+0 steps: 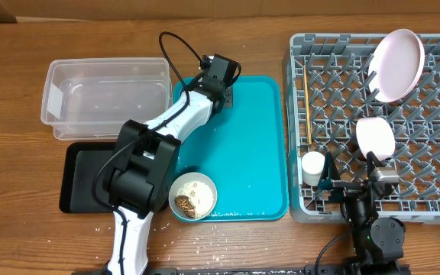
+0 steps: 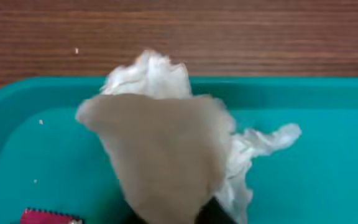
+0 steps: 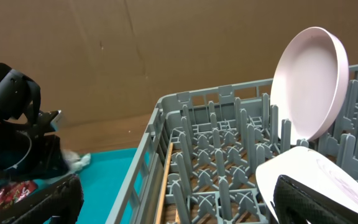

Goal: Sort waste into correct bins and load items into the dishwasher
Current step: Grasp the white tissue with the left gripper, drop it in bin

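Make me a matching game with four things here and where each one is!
Things:
1. pink plate
2. chopsticks
3. bowl of food scraps
4. white tissue

Places:
A. near-left corner of the teal tray
B. standing upright in the grey rack
C. by the teal tray's far rim
D. lying flat along the rack's left side

Pairs: 1-B, 2-D, 3-A, 4-C
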`<control>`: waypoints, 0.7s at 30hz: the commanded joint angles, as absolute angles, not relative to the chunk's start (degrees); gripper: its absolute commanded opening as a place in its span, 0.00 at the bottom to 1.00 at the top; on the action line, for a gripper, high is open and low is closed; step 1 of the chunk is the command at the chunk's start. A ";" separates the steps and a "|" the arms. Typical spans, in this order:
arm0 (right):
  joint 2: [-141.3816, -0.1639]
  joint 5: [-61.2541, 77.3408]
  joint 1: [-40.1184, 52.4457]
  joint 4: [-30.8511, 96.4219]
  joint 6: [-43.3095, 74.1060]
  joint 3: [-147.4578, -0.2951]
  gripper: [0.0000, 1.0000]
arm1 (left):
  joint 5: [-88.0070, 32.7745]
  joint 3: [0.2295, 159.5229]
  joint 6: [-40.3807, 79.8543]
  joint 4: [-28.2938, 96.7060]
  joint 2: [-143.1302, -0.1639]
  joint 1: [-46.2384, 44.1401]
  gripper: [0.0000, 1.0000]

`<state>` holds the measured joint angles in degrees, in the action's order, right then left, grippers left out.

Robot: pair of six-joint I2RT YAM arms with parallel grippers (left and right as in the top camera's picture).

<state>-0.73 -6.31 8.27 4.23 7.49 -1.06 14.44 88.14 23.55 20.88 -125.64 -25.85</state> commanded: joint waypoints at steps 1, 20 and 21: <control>-0.16 -6.37 8.08 3.95 7.46 -0.45 1.00 | 15.20 93.71 24.73 29.17 -118.21 -25.32 0.04; -0.16 -6.37 8.08 3.95 7.46 -0.45 1.00 | 10.70 101.32 21.10 51.88 -103.37 -12.99 0.78; -0.16 -6.37 8.08 3.95 7.46 -0.45 1.00 | 10.94 101.30 20.80 52.75 -103.42 -14.02 0.76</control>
<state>-0.73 -6.26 8.27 4.23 7.44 -1.06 14.74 98.24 25.85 51.35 -104.81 -10.20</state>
